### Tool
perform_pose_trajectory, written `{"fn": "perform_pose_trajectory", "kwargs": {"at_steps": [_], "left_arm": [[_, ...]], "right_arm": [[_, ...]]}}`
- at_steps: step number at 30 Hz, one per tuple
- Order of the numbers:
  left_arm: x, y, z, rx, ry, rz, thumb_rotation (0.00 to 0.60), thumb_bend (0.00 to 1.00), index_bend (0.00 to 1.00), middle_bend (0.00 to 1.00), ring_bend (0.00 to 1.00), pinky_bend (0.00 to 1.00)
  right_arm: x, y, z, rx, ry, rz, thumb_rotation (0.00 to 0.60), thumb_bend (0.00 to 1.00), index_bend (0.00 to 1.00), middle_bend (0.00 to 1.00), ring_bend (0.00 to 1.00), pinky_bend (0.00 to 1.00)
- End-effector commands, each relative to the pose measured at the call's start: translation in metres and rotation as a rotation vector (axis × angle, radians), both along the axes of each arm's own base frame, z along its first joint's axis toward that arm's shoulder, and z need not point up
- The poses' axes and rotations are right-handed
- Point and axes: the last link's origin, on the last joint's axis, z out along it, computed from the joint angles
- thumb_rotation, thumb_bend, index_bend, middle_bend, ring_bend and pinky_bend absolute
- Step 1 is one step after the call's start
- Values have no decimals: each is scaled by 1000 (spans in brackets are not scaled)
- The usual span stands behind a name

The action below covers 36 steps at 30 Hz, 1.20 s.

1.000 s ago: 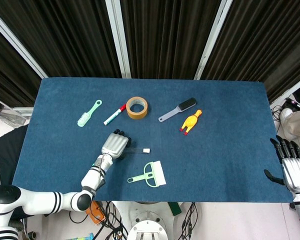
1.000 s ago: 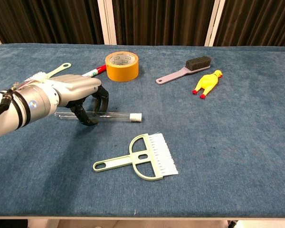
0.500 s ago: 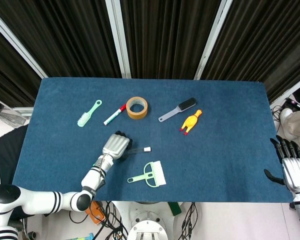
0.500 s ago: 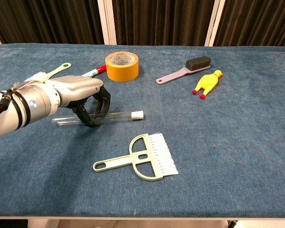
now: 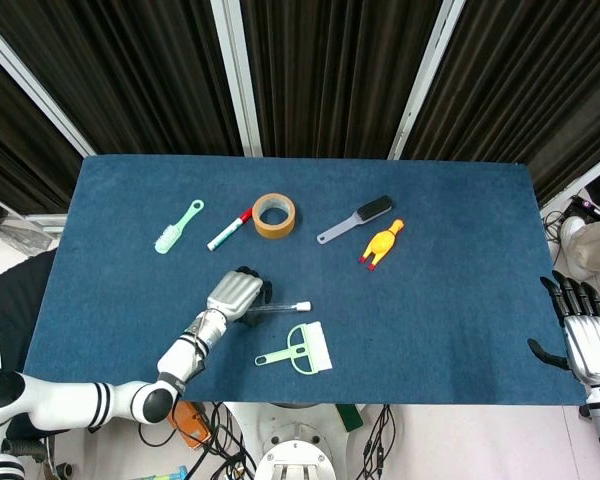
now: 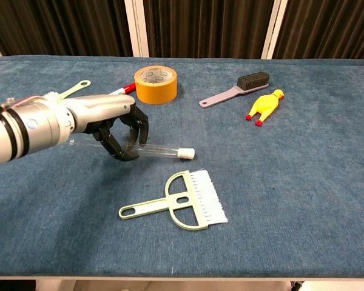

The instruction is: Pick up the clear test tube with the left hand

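Left hand [image 6: 112,124] grips clear cylindrical test tube [image 6: 161,150]; white cap.

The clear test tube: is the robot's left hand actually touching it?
Touching. In the chest view the left hand has its dark fingers curled around the clear test tube, which runs through the grip, its white-capped end sticking out.

Even, bright overhead light in both views. Soft short shadows under objects on blue surface [image 6: 291,182]. Sharp focus, no motion blur. Dark curtains [image 5: 320,70] behind, faint sheen.
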Motion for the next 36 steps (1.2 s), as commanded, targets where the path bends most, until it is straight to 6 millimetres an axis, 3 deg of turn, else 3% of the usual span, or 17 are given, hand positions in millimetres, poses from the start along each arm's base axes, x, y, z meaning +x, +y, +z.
{"fn": "perform_pose_trajectory", "kwargs": {"at_steps": [1,18,28,36], "left_arm": [[1,-1,7,-23,-51,4,600,461,566,585,274,197],[0,8,56,-60,-212,65,600,464,570,586,277,197],[14,28,125,-79,-318,64,600,464,570,586,277,197],[-5,39,188,12,-343,99,600,464,570,586,277,197]], "right_arm": [[0,0,0,0,-1,-1,600,356,76,6,0,0],[0,0,0,0,-4,-7,600,356,76,6,0,0],[0,1,0,0,-5,-10,600,356,76,6,0,0],[-1,2,2,-7,-8,-15,600,355,76,6,0,0]]}}
